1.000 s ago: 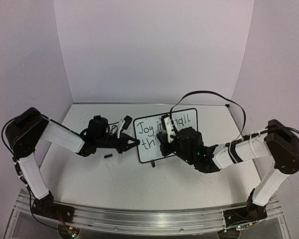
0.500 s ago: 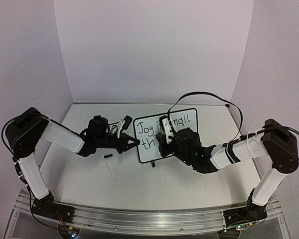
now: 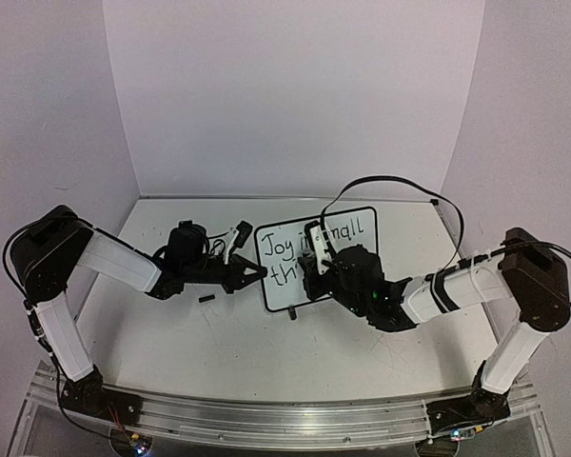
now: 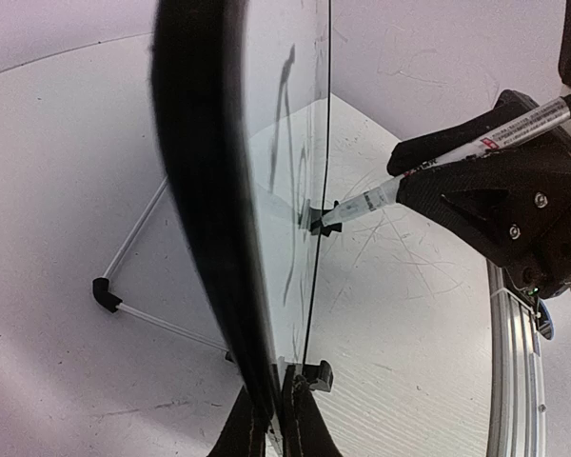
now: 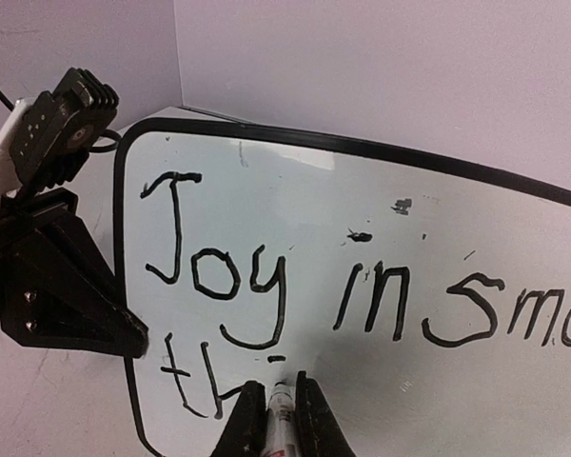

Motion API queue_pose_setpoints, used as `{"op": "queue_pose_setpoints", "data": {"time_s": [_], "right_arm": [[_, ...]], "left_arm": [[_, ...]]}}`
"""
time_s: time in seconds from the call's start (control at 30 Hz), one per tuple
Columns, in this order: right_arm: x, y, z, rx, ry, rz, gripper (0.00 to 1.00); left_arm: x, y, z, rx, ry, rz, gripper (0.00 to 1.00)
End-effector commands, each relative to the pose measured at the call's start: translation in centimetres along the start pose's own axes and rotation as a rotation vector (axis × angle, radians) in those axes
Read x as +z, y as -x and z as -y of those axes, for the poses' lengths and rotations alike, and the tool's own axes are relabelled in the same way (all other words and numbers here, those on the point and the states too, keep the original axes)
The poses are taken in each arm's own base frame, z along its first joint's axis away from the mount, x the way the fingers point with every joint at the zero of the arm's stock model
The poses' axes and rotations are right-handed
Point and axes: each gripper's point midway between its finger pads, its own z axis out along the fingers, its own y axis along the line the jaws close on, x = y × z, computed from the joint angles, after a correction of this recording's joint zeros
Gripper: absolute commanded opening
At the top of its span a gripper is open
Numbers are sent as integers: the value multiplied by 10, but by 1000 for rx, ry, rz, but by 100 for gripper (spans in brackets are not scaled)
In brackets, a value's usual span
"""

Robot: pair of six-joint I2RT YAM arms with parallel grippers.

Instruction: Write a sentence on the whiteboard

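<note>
Here, the table [image 3: 219, 352] holds the whiteboard [image 5: 295, 190] upright. The left gripper [image 4: 274, 428] clamps the whiteboard's left edge; the right gripper [image 5: 276, 395], in front of the whiteboard, pinches a marker [image 4: 476, 143] whose tip touches it beside "th", under "Joy in small" of the sentence [image 5: 362, 295].

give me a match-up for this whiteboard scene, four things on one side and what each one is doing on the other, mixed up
Things
1. left gripper
2. right gripper
3. whiteboard
4. small black piece

States
a. stands on the table, lettered in black
b. jaws shut on the marker
c. lies loose, touched by nothing
d. jaws shut on the whiteboard's side edge

Pairs: 1-d, 2-b, 3-a, 4-c
</note>
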Motion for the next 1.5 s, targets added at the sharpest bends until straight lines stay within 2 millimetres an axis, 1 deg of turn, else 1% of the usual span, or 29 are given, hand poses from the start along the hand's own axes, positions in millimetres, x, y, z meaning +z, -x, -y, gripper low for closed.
{"op": "queue_pose_setpoints", "data": {"time_s": [0.0,0.37,0.53,0.63,0.7,0.83,1.1,1.27,1.37,1.47], "right_arm": [[-1,-6,-1,22,-6,-4,0],[-3,-31,-6,37,8,-57,0],[-2,-26,-5,34,0,-47,0],[-1,-27,-4,29,-6,-47,0],[-1,-24,-3,29,-11,-40,0],[-2,-11,2,15,-44,-11,0],[7,9,0,-9,-54,30,0],[9,19,5,-12,-79,50,0],[6,27,4,-5,-70,67,0],[-2,34,-1,5,-24,78,0]], "left_arm": [[-6,-13,-26,14,126,-45,0],[-6,-12,-25,13,126,-43,0],[-6,-13,-25,12,126,-45,0],[-6,-13,-26,12,126,-45,0],[-6,-14,-26,11,126,-47,0],[-5,-14,-26,10,125,-49,0],[-6,-12,-25,13,124,-45,0],[-7,-14,-25,13,125,-47,0],[-7,-14,-25,13,126,-48,0],[-8,-15,-25,14,128,-48,0]]}}
